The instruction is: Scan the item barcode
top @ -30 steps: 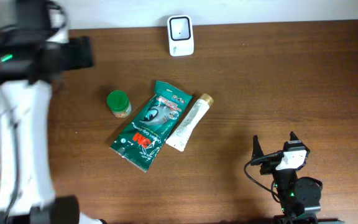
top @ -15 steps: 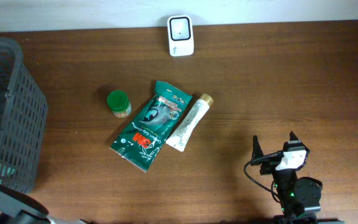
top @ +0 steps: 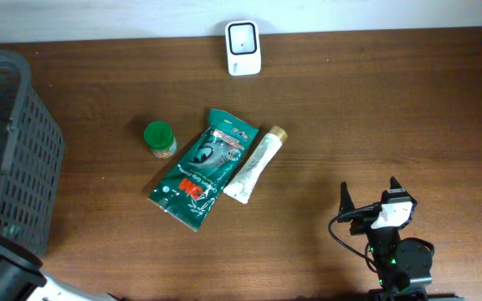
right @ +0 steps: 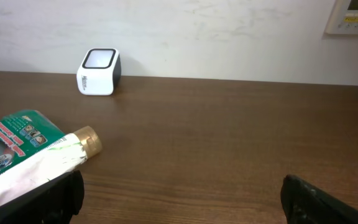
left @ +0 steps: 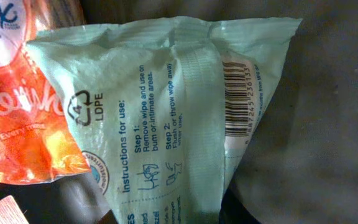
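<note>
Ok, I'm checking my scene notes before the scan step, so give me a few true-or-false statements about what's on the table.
1. The scanner stands near the far edge of the table. True.
2. The jar has a red lid. False: it is green.
3. The right gripper holds the tube. False: it is open and apart from it.
4. The pale green packet in the left wrist view shows a barcode. True.

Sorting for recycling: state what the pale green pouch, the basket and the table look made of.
Pale green pouch: thin plastic film, creased, slight sheen; LDPE mark printed.
Basket: probably moulded plastic, dark matte lattice.
Table: wood or wood-look laminate, brown grain showing.
</note>
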Controlling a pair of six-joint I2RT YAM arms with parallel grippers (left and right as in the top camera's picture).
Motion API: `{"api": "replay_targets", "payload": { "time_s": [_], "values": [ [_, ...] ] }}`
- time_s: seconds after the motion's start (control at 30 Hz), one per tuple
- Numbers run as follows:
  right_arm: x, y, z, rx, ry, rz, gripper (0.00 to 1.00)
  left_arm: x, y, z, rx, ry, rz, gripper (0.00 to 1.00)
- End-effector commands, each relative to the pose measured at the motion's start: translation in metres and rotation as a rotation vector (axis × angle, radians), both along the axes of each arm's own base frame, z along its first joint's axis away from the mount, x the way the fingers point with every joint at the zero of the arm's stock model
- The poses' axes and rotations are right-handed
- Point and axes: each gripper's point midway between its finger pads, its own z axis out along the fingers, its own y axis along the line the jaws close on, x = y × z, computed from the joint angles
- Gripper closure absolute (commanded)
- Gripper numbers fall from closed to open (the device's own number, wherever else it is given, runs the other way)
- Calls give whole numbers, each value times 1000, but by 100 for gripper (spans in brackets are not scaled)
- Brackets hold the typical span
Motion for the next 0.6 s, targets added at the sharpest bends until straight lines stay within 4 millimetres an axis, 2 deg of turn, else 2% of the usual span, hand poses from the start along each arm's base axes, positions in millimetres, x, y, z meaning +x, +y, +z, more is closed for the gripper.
{"api": "replay_targets", "payload": {
  "time_s": [0.0, 0.1, 0.13, 0.17, 0.2, 0.27, 0.3, 0.33, 0.37, 0.43, 0.5, 0.53, 0.57],
  "values": [
    [0, -1, -3, 1, 7, -3, 2, 27, 9, 47, 56, -113, -25, 80],
    [0, -1, -3, 1, 7, -3, 2, 68, 2, 143, 198, -325, -120, 80],
    [0, -1, -3, 1, 7, -3, 2, 82, -14, 198, 285, -429, -175, 79],
    [0, -1, -3, 1, 7, -3, 2, 88, -33, 236, 346, -495, -220, 80],
    [0, -1, -3, 1, 7, -3, 2, 95, -60, 268, 378, -578, -283, 81],
    [0, -1, -3, 1, 7, -3, 2, 107, -111, 308, 405, -691, -409, 80],
    [0, -1, -3, 1, 7, -3, 2, 116, -141, 319, 402, -726, -498, 79],
    [0, -1, -3, 1, 7, -3, 2, 131, -183, 322, 380, -739, -641, 79],
    [0, -1, -3, 1, 7, -3, 2, 149, -250, 307, 284, -726, -838, 79],
    [0, -1, -3, 1, 7, -3, 2, 162, -299, 288, 204, -706, -965, 78],
    [0, -1, -3, 1, 7, -3, 2, 175, -362, 258, 104, -658, -1123, 78],
    [0, -1, -3, 1, 7, -3, 2, 183, -403, 235, 44, -617, -1220, 78],
    [0, -1, -3, 1, 7, -3, 2, 189, -435, 214, 1, -582, -1294, 77]
  ]
}}
